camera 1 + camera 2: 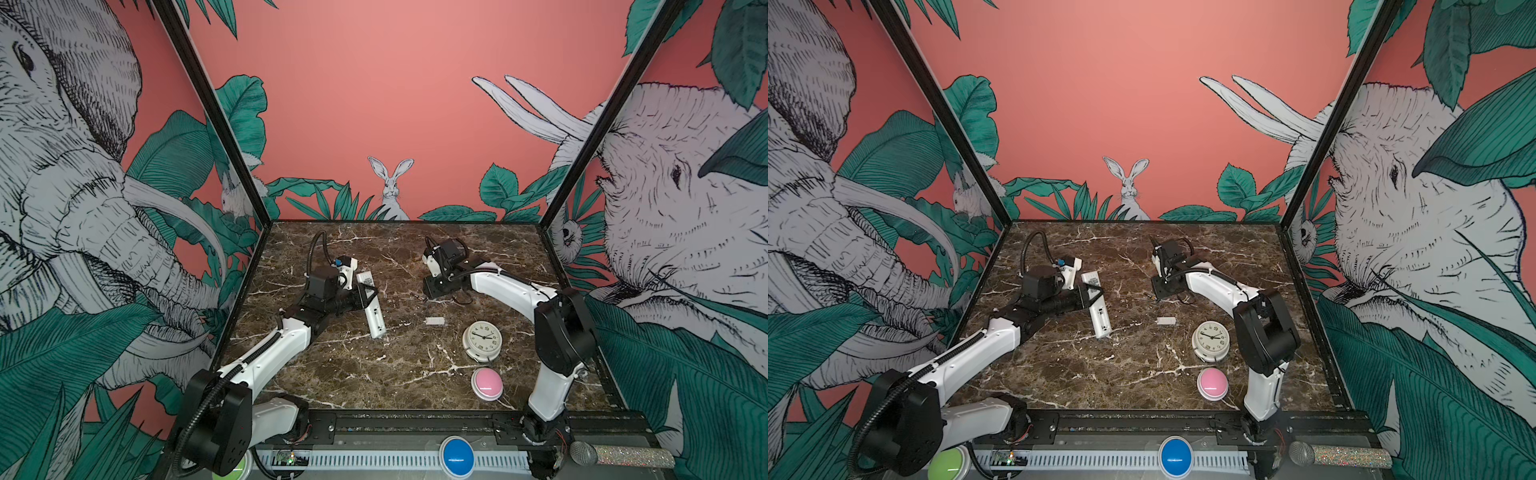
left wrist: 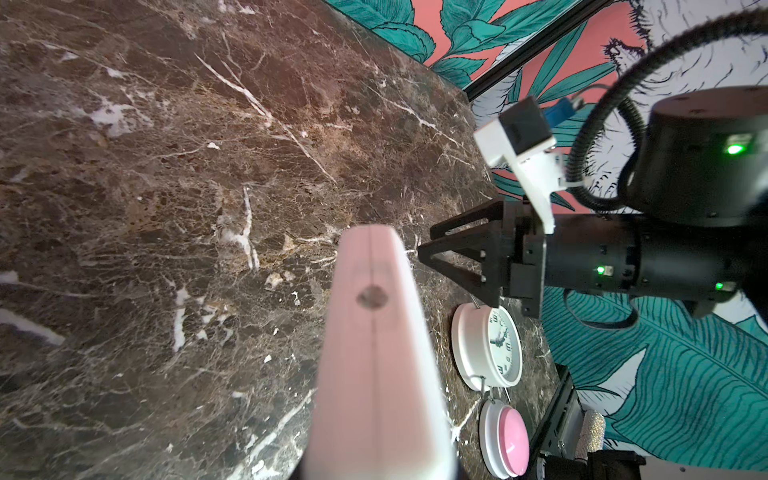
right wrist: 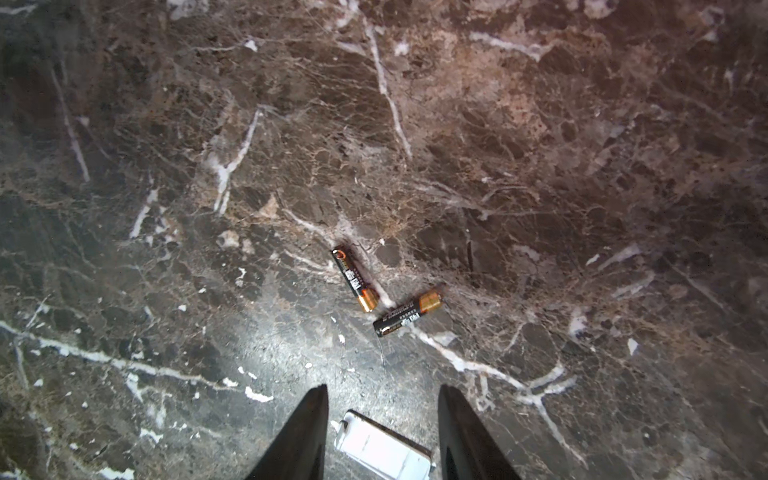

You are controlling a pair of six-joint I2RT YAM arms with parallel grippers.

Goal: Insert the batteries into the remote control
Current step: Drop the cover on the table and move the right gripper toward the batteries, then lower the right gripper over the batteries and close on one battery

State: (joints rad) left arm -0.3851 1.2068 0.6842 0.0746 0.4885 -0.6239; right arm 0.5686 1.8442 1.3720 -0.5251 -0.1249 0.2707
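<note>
My left gripper (image 1: 366,294) is shut around the white remote control (image 1: 376,320), whose stickered back faces up in both top views. The left wrist view shows the remote control (image 2: 374,353) as a blurred white bar running out from the camera. Two black-and-copper batteries (image 3: 355,278) (image 3: 407,311) lie loose on the marble. My right gripper (image 3: 382,388) hangs open over the table just short of them, holding nothing. Below its fingers lies a small flat white cover piece (image 3: 382,451).
The cover piece (image 1: 435,321) lies mid-table. A round white clock (image 1: 482,340) and a pink button (image 1: 487,384) sit at the front right. Along the front rail are a blue button (image 1: 457,455), a green button (image 1: 946,465) and a microphone (image 1: 619,457). Walls close in three sides.
</note>
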